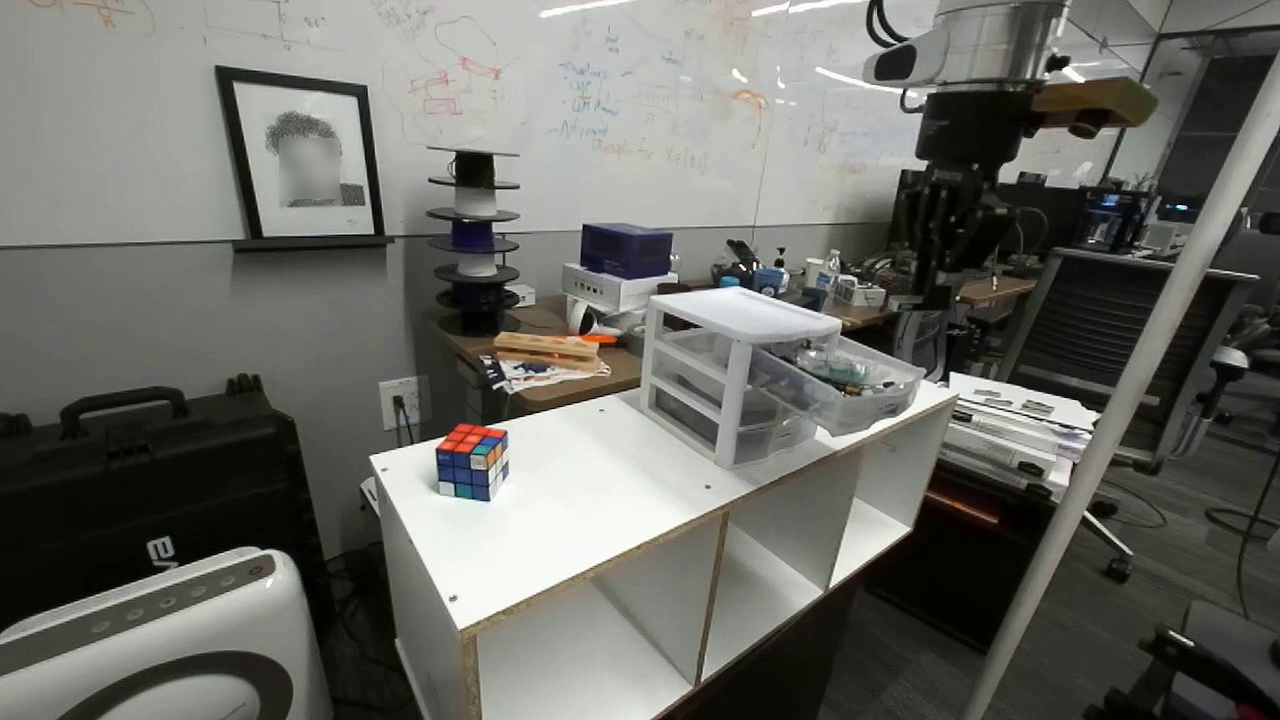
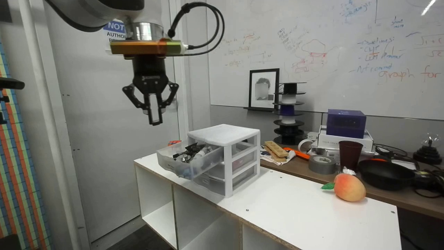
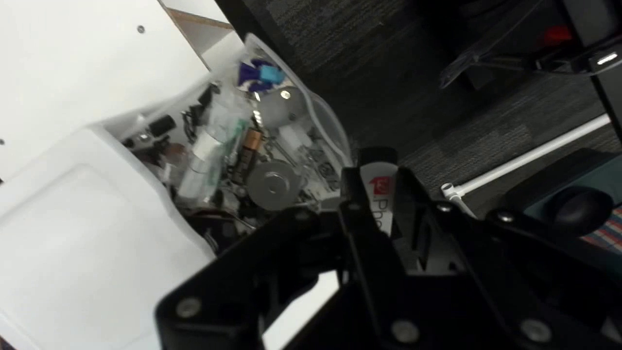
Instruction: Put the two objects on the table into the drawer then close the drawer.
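Hand (image 2: 155, 113) nearly closed, gripping narrow white-and-black object (image 3: 381, 194) end-down; shallow translucent-plastic drawer (image 1: 870, 408) stands pulled out, we judge, to receive it. Multicoloured cube (image 1: 472, 463), round orange-yellow peach (image 2: 349, 187) rest on white bench (image 1: 590, 500).

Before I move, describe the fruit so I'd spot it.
Find the white table with open cubbies. Facing the open drawer on top, look right: the fruit sits on that side, beside the brown desk. Unlike the nearby dark pan, it's orange-yellow with a green leaf.

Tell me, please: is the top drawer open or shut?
Open. Both exterior views show the top drawer sticking out from its white frame, small items inside.
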